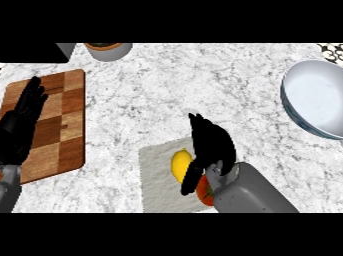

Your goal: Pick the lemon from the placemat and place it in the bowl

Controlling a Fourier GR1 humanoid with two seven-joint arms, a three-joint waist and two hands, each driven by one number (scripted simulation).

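A yellow lemon (pixel 179 165) lies on a pale grey placemat (pixel 159 187) near the counter's front edge. My right hand (pixel 212 142) hovers right beside and partly over the lemon, fingers straight and pointing away, thumb hanging down along the lemon's right side; it is open and holds nothing. A red-orange fruit (pixel 204 192) peeks out from under my right wrist on the same mat. The white bowl (pixel 323 100) stands at the far right, upright. My left hand (pixel 19 125) rests open over the wooden board at the left.
A checkered wooden cutting board (pixel 63 125) lies at the left. A grey pot (pixel 109 50) stands at the back, beside a dark object (pixel 26 52) in the back left corner. Marble counter (pixel 189 85) stretches between mat and bowl.
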